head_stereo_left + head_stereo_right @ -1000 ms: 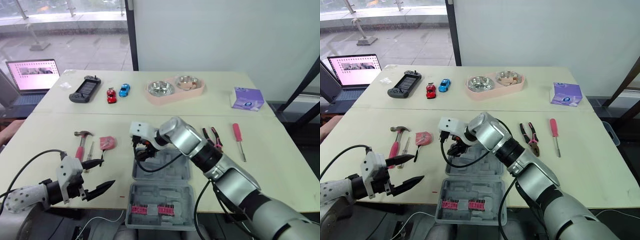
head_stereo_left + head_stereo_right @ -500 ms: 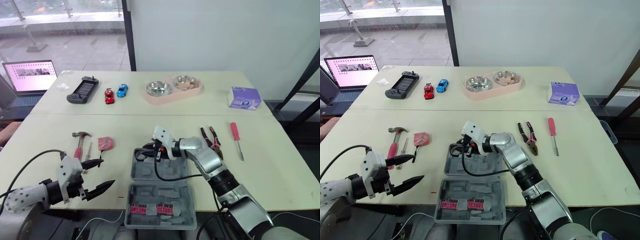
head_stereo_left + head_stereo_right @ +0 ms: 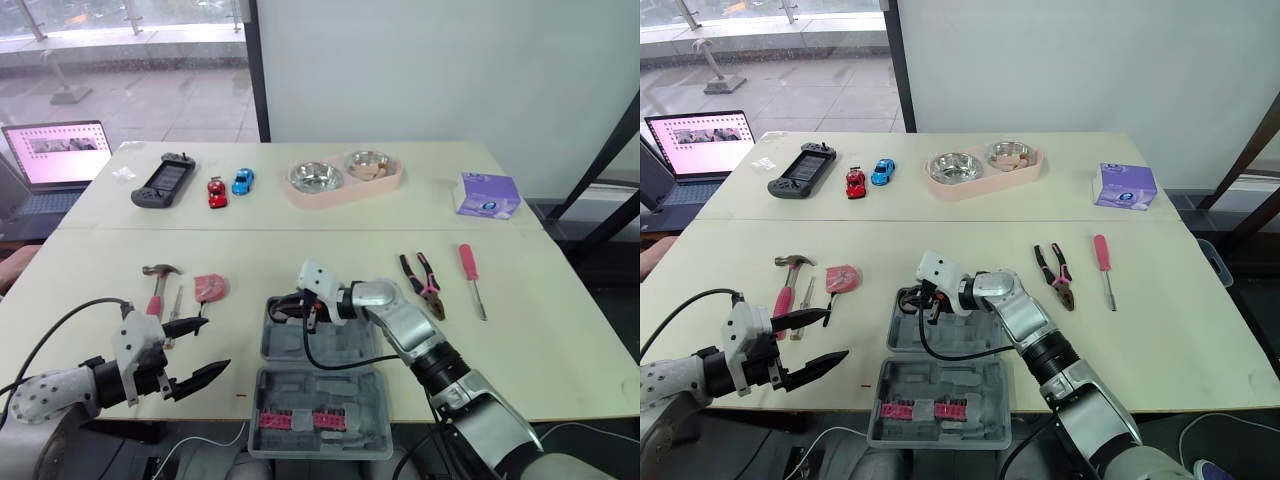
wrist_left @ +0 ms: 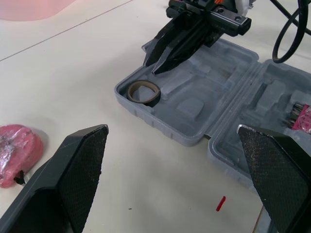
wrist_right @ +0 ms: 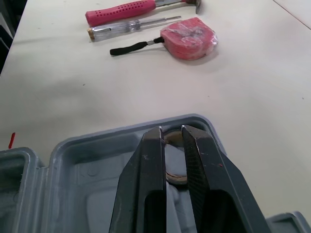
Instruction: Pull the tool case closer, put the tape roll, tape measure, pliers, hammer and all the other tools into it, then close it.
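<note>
Tool case (image 3: 940,385) lies open right at the near edge of the table (image 3: 330,250), its two grey halves flat, and two pink bit holders (image 3: 275,419) sit in the nearer half. One tape roll (image 4: 143,92) lies in the far half, tucked into the corner on the robot's left. Just above that roll hangs the right gripper (image 5: 171,131), with only a narrow slit between its fingers and nothing held in it; the roll shows through the gap.

Over on the left, at the near edge, the left gripper (image 3: 215,345) hovers with its two black fingers spread wide and empty, well apart from the case.

Beyond it, left of the case, three tools lie close together: one pink-handled hammer (image 3: 158,285), one small clear-handled screwdriver (image 3: 177,305) just beside it, and one pink tape measure (image 3: 211,287) with its black strap trailing. Right of the case lie two more: one pair of pliers (image 3: 425,282) and one pink-handled screwdriver (image 3: 471,270), near each other but apart.

Along the far part of the table: one game controller (image 3: 163,183), two toy cars, a red one (image 3: 217,192) and a blue one (image 3: 242,181), one pink feeder (image 3: 345,194) holding two steel bowls (image 3: 316,177), and one purple tissue box (image 3: 485,195). One laptop (image 3: 55,150) stands beyond the table's left end.
</note>
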`<action>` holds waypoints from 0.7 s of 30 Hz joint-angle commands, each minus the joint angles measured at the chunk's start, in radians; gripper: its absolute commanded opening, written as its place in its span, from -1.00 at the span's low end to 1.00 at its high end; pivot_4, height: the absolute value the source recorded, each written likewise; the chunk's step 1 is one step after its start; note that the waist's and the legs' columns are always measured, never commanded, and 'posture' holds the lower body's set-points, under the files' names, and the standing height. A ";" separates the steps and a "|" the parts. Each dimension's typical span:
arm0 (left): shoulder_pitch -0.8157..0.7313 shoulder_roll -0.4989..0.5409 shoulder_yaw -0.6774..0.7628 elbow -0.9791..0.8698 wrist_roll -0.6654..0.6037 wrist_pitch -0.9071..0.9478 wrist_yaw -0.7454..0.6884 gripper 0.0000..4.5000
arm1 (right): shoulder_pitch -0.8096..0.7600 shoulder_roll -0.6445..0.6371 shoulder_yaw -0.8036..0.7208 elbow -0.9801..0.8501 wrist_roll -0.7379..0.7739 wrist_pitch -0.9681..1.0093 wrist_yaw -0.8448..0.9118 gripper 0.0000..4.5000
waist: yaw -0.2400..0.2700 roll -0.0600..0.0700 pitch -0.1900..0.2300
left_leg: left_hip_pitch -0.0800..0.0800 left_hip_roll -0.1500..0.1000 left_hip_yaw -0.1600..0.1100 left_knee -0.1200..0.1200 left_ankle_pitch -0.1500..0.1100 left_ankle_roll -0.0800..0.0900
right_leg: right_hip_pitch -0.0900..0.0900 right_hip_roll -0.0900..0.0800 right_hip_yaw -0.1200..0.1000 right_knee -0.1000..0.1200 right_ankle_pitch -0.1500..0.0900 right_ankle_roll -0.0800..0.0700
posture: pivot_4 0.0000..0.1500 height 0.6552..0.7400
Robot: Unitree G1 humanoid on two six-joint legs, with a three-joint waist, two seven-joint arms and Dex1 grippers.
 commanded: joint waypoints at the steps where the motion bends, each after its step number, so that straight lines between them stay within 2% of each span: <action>1: 0.001 -0.002 0.012 -0.013 -0.009 -0.007 0.003 1.00 | -0.006 0.011 -0.005 -0.013 0.003 -0.015 -0.003 -0.70 | 0.000 0.000 0.000 | 0.000 0.000 0.000 0.000 0.000 0.000 | 0.000 0.000 0.000 0.000 0.000 0.000 | 1.00 1.00; 9: 0.001 -0.002 0.012 -0.013 -0.009 -0.007 0.003 1.00 | -0.006 0.010 -0.004 -0.013 0.004 -0.016 -0.004 -0.70 | 0.000 0.000 0.000 | 0.000 0.000 0.000 0.000 0.000 0.000 | 0.000 0.000 0.000 0.000 0.000 0.000 | 1.00 1.00; 13: 0.016 0.002 0.022 -0.037 -0.008 0.004 0.016 1.00 | -0.039 0.062 0.037 0.212 -0.067 -0.061 -0.062 -0.70 | -0.002 0.000 0.000 | 0.001 0.000 0.000 0.000 0.000 0.000 | 0.000 0.000 0.000 0.000 0.000 0.000 | 1.00 1.00; 21: 0.025 0.006 0.028 -0.051 -0.014 0.010 0.028 1.00 | -0.064 0.098 0.042 0.382 -0.110 -0.097 -0.077 -0.70 | -0.003 -0.001 -0.001 | 0.004 0.000 0.000 0.000 0.000 0.000 | 0.003 0.000 0.000 0.001 0.000 0.000 | 1.00 1.00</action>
